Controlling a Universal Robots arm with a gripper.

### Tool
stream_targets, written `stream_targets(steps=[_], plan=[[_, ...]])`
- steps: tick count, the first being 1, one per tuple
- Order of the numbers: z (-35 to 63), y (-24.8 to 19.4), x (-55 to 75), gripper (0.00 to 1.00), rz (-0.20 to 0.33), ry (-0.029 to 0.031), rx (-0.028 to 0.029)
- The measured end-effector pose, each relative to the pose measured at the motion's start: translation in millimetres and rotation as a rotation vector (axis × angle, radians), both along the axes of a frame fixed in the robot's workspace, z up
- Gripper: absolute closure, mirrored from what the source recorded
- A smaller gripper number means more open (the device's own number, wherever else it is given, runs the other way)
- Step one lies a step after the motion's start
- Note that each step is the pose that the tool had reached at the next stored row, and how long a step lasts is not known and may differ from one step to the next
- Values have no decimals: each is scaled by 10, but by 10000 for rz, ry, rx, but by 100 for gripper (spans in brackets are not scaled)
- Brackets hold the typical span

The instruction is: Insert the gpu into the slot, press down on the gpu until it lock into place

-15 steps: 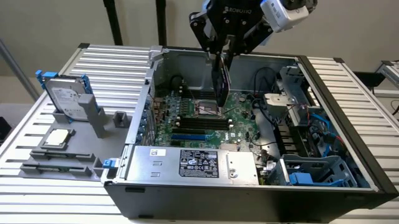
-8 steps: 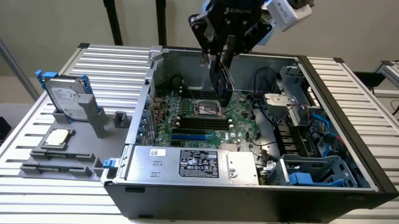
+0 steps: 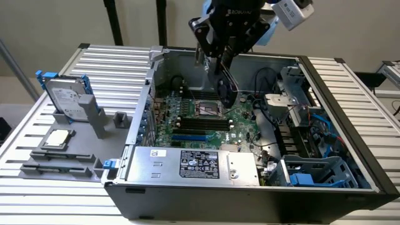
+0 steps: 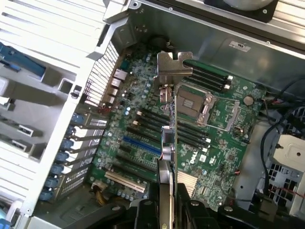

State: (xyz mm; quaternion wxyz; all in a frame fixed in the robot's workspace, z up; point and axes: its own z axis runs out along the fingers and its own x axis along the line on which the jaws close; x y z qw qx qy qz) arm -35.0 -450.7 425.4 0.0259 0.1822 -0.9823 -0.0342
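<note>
While the black robot gripper (image 3: 220, 58) (image 4: 167, 210) clamps its 2 fingers on the flat black gpu with a silver metal bracket (image 3: 225, 89) (image 4: 169, 143), the card hangs edge-down above the green motherboard (image 3: 187, 117) inside the open grey computer case (image 3: 250, 201), clear of the long blue slot (image 3: 189, 138) (image 4: 142, 145).

A plain beige wall (image 3: 56, 23) runs across the back of the room, evenly lit with no hard shadows. Two black posts (image 3: 114, 21) stand upright in front of it. Nearer, a wide table (image 3: 37, 197) of ribbed silver metal slats spans the scene. On the exterior view's left, a thin grey metal bar (image 3: 16, 65) slants past the table above a pale floor (image 3: 9, 110).
</note>
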Motion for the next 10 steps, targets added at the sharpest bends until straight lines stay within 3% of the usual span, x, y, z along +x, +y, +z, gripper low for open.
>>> stream_targets(steps=[10], plan=[[-23, 0, 0, 74, 1821, 0, 0]])
